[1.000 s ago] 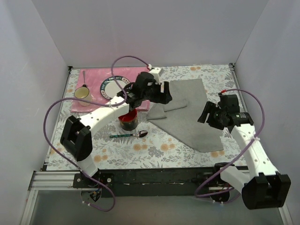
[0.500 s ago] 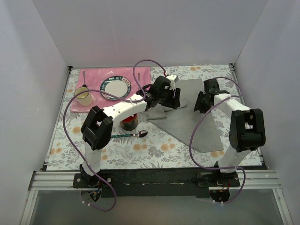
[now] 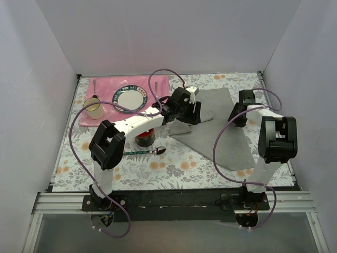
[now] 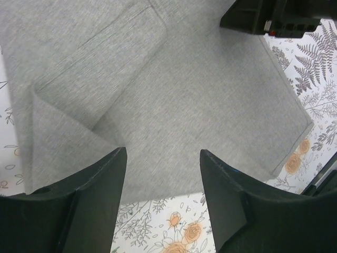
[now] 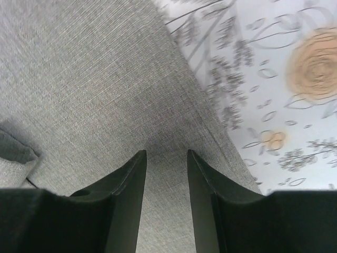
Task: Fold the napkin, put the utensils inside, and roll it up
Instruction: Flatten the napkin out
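Mid-grey cloth napkin (image 3: 218, 132) — partly folded, unrolled. Green-handled silver spoon (image 3: 143, 152) lay outside, at its eight o'clock. Left gripper (image 4: 160, 155) spread, right gripper (image 5: 166, 153) narrowly parted — both held nothing.

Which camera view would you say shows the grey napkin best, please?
The top external view: almost the whole outline of the napkin shows, one flap folded over. The left wrist view gives a large part with creases; the right wrist view only a patch by one edge.
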You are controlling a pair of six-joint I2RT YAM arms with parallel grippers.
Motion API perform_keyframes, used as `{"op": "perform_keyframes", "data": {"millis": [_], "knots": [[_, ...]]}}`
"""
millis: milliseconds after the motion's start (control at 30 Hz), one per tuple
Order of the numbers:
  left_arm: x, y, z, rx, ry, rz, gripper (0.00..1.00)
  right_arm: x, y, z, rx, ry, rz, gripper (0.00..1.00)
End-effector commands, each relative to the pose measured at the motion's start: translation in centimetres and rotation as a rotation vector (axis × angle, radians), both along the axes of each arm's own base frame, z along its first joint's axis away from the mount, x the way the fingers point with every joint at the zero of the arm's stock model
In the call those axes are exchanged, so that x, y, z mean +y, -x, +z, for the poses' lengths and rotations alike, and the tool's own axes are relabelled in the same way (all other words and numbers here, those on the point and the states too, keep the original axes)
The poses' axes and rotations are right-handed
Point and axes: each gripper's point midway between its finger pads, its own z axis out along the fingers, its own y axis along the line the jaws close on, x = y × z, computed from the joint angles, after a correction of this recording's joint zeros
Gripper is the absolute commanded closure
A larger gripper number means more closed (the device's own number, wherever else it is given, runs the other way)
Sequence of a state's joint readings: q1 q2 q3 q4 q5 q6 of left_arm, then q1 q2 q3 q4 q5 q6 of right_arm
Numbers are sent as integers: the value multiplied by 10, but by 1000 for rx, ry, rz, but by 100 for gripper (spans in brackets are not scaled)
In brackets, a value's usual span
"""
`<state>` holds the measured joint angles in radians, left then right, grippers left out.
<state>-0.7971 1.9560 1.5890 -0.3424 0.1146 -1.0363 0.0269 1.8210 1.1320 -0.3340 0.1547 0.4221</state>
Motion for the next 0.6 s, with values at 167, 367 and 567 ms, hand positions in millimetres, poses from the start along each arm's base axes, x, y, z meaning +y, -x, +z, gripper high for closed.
{"op": "perform_keyframes", "data": {"millis": [167, 367, 567], "knots": [[16, 13, 72, -91, 87, 9, 41, -122, 78, -30, 147, 128, -359, 53], [16, 18, 87, -90, 130, 7, 41, -87, 48, 26, -37, 101, -188, 41], [19, 28, 106, -91, 179, -3, 40, -26, 18, 65, -209, -100, -49, 13]]}}
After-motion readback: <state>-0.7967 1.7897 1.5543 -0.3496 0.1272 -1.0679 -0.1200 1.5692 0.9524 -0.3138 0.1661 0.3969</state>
